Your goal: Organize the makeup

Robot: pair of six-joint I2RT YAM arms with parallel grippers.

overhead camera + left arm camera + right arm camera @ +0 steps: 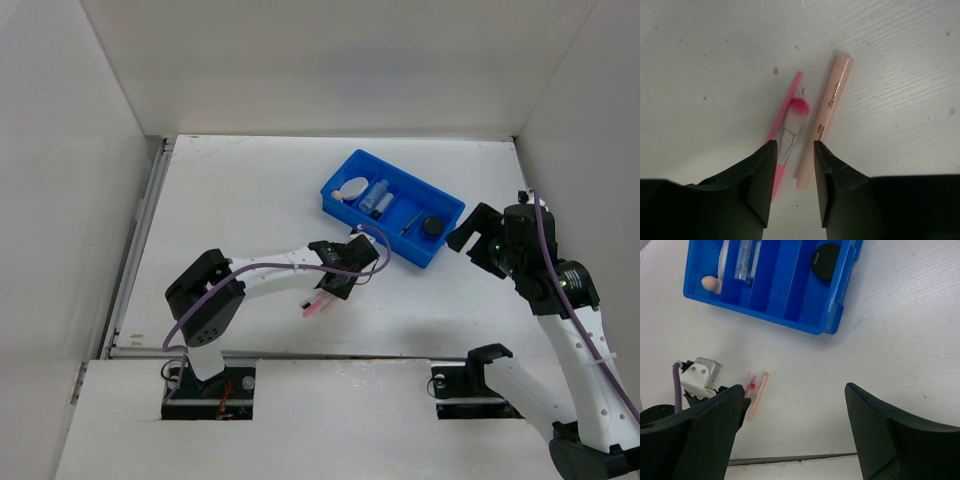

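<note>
The left gripper (791, 165) hangs low over the worktop (700, 60) with its jaws part-way apart. The three pink sticks run out ahead of it from the gap between them. One is a thin brush (786, 131) with a pink handle, a silver ferrule and a pink-tipped tuft. Another is a peach tube (830, 105) with printed lettering, just beside the brush and nearly parallel to it. The near ends of all three sit between or under the fingertips, so I cannot tell whether the jaws pinch any one or only straddle them. All look light and stiff. The tube is probably smooth plastic that could roll or squirt out of a pinch, so it is best taken across its middle. The brush should be held by the handle or ferrule, never the soft tuft, which would crush. They lie so close that a single closing may catch all three. The right gripper (795, 391) is wide open and empty. Well ahead of it is the blue tray (765, 320), already holding the beige sponge (711, 284), the clear vials (750, 260) and the black compact (826, 261).
</note>
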